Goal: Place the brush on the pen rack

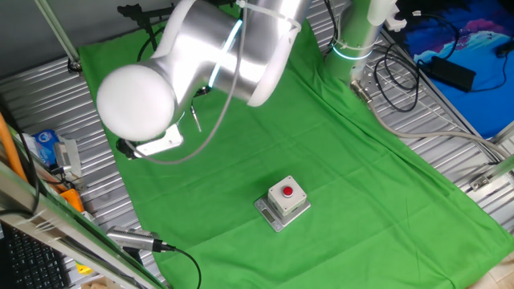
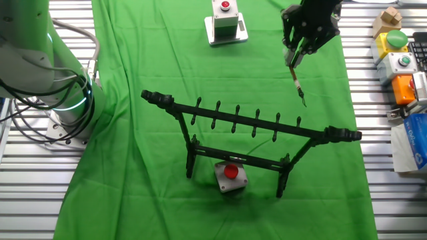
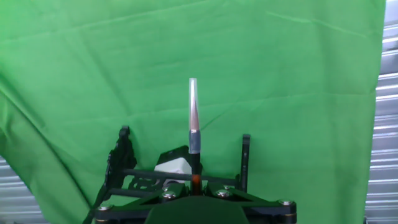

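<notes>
In the other fixed view the black pen rack (image 2: 247, 123) stands upright in the middle of the green cloth, its pegged crossbar running left to right. My gripper (image 2: 295, 59) hovers beyond its right end, shut on the thin brush (image 2: 297, 83), which hangs slanted down with its tip pointing toward the rack, clear of it. In the hand view the brush (image 3: 193, 118) sticks straight out from between the gripper's (image 3: 195, 182) jaws over green cloth. In the one fixed view the arm hides the gripper; only a bit of the brush (image 1: 197, 120) and a rack end (image 1: 144, 11) show.
A grey box with a red button (image 2: 230, 176) sits between the rack's legs, and another (image 2: 225, 20) lies at the cloth's far edge, left of the gripper. The robot base (image 2: 60, 100) stands left. Button boxes (image 2: 400, 63) line the right side. A silver tool with cable (image 1: 132, 239) lies off the cloth.
</notes>
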`<action>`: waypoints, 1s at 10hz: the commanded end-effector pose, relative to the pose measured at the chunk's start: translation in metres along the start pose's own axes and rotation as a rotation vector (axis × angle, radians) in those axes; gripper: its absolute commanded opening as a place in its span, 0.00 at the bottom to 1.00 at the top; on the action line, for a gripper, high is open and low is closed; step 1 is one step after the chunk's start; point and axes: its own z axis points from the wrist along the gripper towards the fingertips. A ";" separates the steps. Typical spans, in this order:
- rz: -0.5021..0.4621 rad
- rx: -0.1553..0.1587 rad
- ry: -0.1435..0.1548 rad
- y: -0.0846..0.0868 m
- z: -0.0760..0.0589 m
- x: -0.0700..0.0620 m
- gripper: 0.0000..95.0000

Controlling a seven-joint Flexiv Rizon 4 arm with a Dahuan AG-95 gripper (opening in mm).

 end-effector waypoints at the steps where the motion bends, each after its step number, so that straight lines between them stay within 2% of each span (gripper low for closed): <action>1: -0.003 0.009 0.013 0.000 0.001 0.001 0.00; 5: -0.011 0.020 0.014 -0.003 0.010 0.003 0.00; 10: -0.026 0.023 0.015 0.001 0.017 0.010 0.00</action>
